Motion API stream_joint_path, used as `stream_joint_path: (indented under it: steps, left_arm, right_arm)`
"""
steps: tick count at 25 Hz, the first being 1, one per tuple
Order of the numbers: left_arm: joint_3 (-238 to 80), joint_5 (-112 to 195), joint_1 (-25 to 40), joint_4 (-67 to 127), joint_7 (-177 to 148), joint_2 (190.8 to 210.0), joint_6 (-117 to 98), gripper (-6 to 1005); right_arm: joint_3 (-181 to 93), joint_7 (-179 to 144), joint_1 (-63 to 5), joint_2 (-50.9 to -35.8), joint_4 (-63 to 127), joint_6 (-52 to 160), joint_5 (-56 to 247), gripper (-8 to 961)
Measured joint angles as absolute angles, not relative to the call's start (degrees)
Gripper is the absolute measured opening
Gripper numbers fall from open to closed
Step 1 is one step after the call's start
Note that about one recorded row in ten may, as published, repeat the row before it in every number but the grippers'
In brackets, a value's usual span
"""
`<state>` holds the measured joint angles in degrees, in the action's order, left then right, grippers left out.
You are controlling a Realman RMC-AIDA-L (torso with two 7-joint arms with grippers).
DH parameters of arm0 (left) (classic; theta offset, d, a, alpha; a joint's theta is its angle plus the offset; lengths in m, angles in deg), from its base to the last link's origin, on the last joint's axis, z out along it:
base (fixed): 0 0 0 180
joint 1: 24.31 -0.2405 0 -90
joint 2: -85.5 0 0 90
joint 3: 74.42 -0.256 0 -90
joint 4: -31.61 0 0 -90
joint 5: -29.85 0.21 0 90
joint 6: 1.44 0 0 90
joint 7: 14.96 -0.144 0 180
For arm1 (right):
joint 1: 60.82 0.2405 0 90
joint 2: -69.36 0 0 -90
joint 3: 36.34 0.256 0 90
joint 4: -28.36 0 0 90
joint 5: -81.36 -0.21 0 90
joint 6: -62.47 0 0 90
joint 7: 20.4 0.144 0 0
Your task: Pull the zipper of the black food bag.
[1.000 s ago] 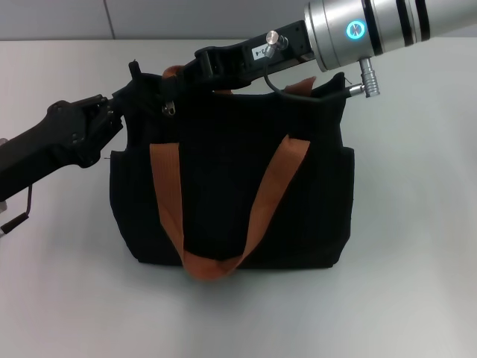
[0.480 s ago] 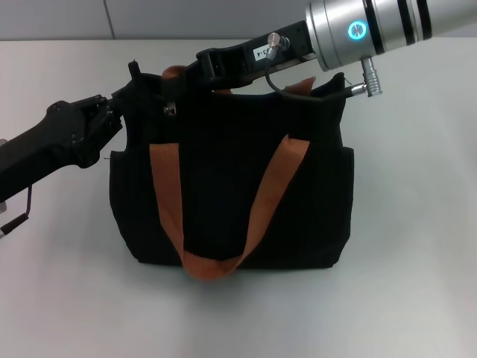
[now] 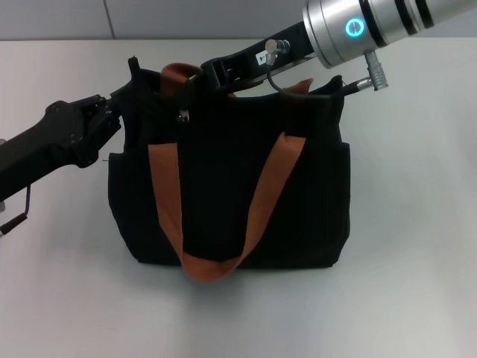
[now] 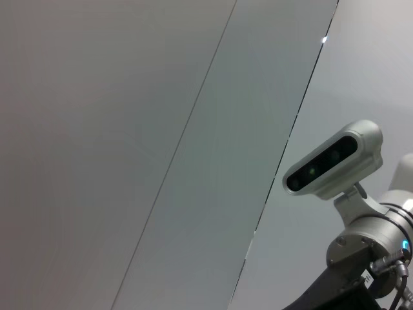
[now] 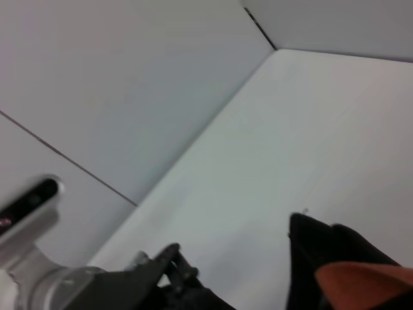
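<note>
Along the bag's upper edge, toward its left end, we see the zipper point(image 3: 182, 114), a small silver tab hanging down. We see the right gripper point(image 3: 195, 79) right above it on that rim; whether its jaws pinch the tab, we cannot tell. The black food bag point(image 3: 231, 179) stands upright mid-table, boxy, with the orange handles point(image 3: 216, 216) draped down its front. We have the left gripper point(image 3: 125, 95) at the bag's upper left corner, jaws hidden against the fabric. The white table point(image 3: 417, 224) lies bare around the bag.
</note>
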<state>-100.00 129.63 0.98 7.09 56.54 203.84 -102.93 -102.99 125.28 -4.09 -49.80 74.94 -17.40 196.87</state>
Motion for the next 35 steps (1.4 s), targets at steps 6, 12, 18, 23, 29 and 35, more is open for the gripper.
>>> stream_joint_path:
  steps: [6, 12, 18, 23, 29, 35]
  left_arm:
    - [-99.9, 129.1, 0.8, 7.1, 56.7, 203.66, -102.8, 140]
    - [-99.9, 129.0, 0.8, 7.1, 56.9, 203.52, -102.8, 141]
    - [-99.9, 129.0, 0.8, 7.1, 57.0, 203.4, -102.6, 143]
    - [-99.9, 128.9, 0.8, 7.0, 57.0, 203.1, -102.5, 144]
    - [-99.5, 128.8, 0.7, 7.0, 57.2, 202.71, -102.4, 145]
    - [-99.2, 128.7, 0.6, 7.1, 57.3, 202.54, -102.5, 146]
  right_arm:
    - [-106.0, 131.2, -5.5, -49.91, 81.5, -17.8, 201.3, -1]
    - [-107.7, 134.5, -6.3, -50.0, 85.1, -18.4, 204.4, -1]
    - [-108.4, 137.0, -7.6, -50.05, 89.0, -19.4, 208.3, -1]
    - [-109.8, 138.7, -9.7, -50.16, 93.9, -20.2, 211.3, -1]
    - [-111.3, 141.8, -14.0, -50.28, 102.8, -22.1, 214.8, -1]
    - [-111.7, 144.6, -18.4, -50.46, 111.9, -25.1, 218.2, -1]
